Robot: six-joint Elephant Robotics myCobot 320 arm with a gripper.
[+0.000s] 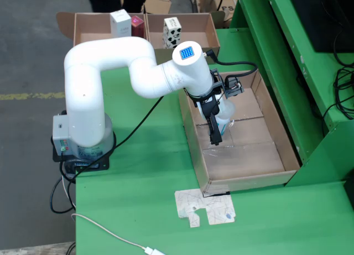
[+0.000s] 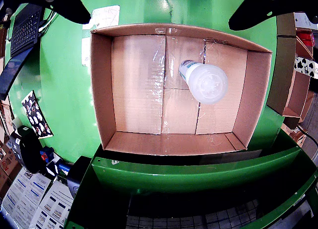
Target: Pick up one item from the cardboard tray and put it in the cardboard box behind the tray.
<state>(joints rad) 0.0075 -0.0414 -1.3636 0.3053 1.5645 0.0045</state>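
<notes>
Claw [image 1: 215, 134] hanging above the cardboard tray [image 1: 276, 141] on the green table [image 1: 144, 199], spread wide and released, gripping nothing. White bottle [image 2: 202, 81] standing upright on the tray floor right below. Cardboard box [image 1: 196, 24] behind, holding a spotted carton [image 1: 172, 32].
</notes>
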